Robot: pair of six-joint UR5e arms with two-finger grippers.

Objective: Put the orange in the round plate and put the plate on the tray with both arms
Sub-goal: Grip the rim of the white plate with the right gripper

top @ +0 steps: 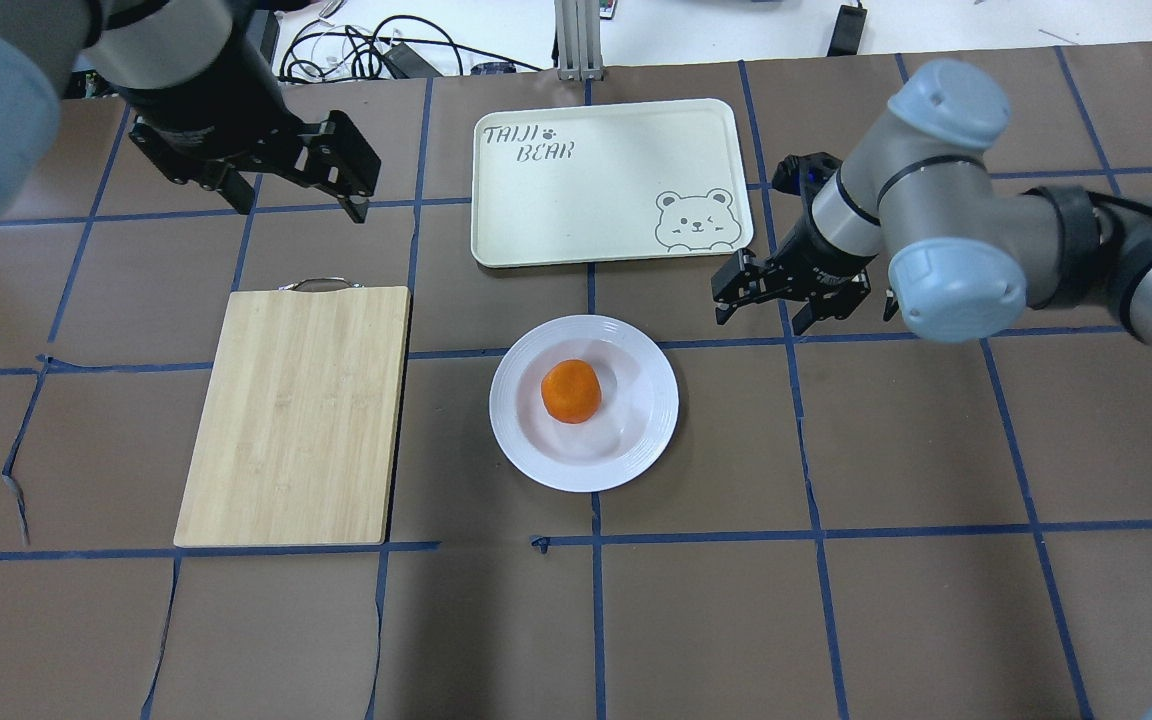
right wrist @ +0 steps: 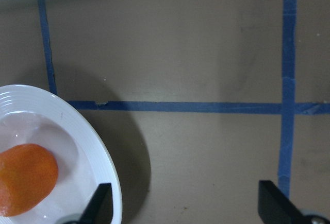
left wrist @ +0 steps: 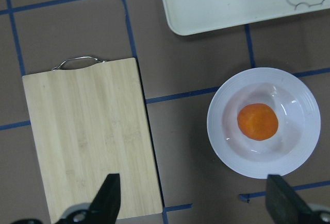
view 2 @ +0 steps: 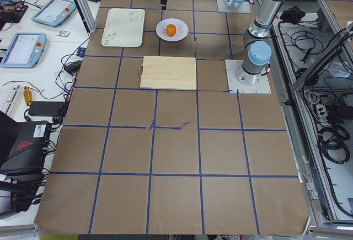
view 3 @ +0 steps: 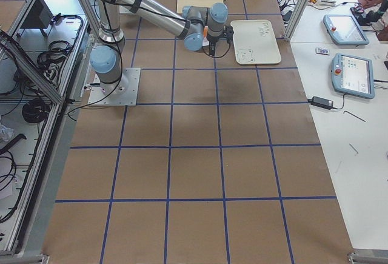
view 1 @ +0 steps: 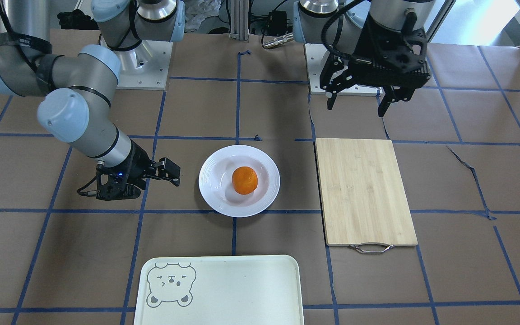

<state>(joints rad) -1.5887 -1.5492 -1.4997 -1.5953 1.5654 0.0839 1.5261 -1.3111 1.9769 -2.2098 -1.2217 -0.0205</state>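
Observation:
The orange [view 1: 244, 180] [top: 571, 390] lies in the sunken centre of the round plate [view 1: 210, 192] [top: 518, 425] at mid-table. The tray [view 1: 242, 289] [top: 586, 200] lies empty on the far side of the plate from the robot's base. My right gripper [view 1: 174, 174] [top: 758, 318] hangs low and open beside the plate's rim, nothing between its fingers; in its wrist view the plate [right wrist: 103, 152] and the orange [right wrist: 26, 177] fill the lower left. The left gripper [view 1: 357, 106] [top: 301, 210] hovers open and empty, high beyond the cutting board, looking down on the plate [left wrist: 219, 136] and the orange [left wrist: 257, 121].
A bamboo cutting board [view 1: 364, 189] [top: 296, 415] with a metal handle lies on the plate's left-arm side. Brown paper with blue tape lines covers the table. Tablets and cables lie on side benches [view 2: 33, 36].

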